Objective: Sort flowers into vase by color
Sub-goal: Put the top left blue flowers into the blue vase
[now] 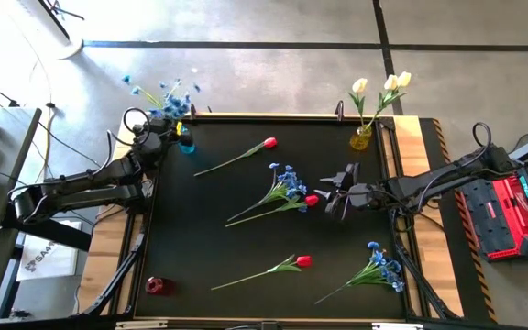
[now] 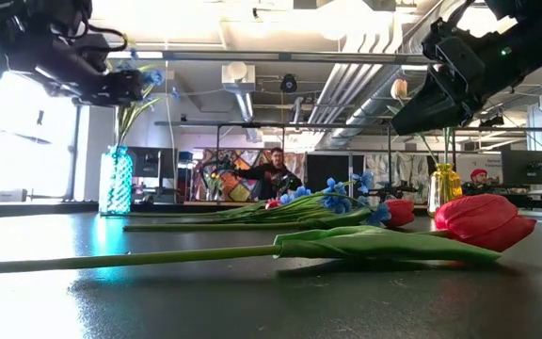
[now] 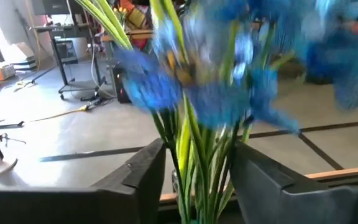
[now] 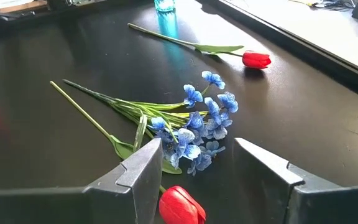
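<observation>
At the table's far left corner, the left gripper (image 1: 174, 128) hangs over the blue vase (image 1: 186, 140), its fingers (image 3: 143, 177) parted on either side of the green stems of the blue flowers (image 1: 165, 99) that stand in that vase; whether the fingers touch the stems cannot be told. On the far right corner a yellow vase (image 1: 361, 138) holds cream tulips (image 1: 381, 86). Near the middle of the black table (image 1: 200, 238) the right gripper (image 1: 330, 194) hovers with its fingers open just above a red tulip (image 4: 180, 206) whose stem lies under a blue spray (image 4: 197, 127). Another red tulip (image 1: 269, 143) lies toward the blue vase, a third (image 1: 302, 261) lies near the front, and a second blue spray (image 1: 383, 266) lies at the front right. A small red vase (image 1: 159, 286) stands at the front left corner
</observation>
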Action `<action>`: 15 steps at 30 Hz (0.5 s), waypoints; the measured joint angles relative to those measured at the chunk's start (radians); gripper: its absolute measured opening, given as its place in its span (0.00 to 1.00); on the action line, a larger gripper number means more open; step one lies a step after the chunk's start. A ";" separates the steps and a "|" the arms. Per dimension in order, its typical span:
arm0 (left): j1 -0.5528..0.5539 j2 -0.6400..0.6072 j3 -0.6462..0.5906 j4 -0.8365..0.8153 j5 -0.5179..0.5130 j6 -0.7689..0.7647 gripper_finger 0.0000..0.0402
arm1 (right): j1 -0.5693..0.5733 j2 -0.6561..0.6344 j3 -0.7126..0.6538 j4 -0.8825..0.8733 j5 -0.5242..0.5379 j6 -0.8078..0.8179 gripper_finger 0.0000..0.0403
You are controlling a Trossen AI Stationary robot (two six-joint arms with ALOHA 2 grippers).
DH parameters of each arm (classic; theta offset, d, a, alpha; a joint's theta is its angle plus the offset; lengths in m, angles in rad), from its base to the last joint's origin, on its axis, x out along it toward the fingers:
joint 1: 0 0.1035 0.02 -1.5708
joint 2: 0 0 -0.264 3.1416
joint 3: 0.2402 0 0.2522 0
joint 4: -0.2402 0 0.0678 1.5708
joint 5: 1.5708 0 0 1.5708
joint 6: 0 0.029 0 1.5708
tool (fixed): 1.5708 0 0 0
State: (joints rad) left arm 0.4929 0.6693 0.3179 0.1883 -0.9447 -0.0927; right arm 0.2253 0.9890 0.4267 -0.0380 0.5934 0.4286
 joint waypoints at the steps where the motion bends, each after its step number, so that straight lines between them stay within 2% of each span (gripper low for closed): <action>1: -0.005 0.000 0.007 0.002 0.000 0.008 0.42 | 0.000 0.000 0.000 -0.003 -0.001 0.000 0.46; 6: -0.034 0.000 0.052 -0.011 0.000 0.060 0.48 | 0.000 0.000 0.000 -0.007 -0.002 0.000 0.46; 11: -0.065 0.000 0.091 -0.048 -0.009 0.086 0.50 | 0.000 0.000 0.000 -0.019 -0.002 0.019 0.46; 15: -0.065 0.000 0.110 -0.153 -0.071 0.059 0.50 | 0.000 0.000 0.000 -0.037 -0.003 0.037 0.46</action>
State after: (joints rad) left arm 0.4280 0.6689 0.4281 0.0352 -1.0155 -0.0334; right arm 0.2253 0.9891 0.4267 -0.0749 0.5907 0.4655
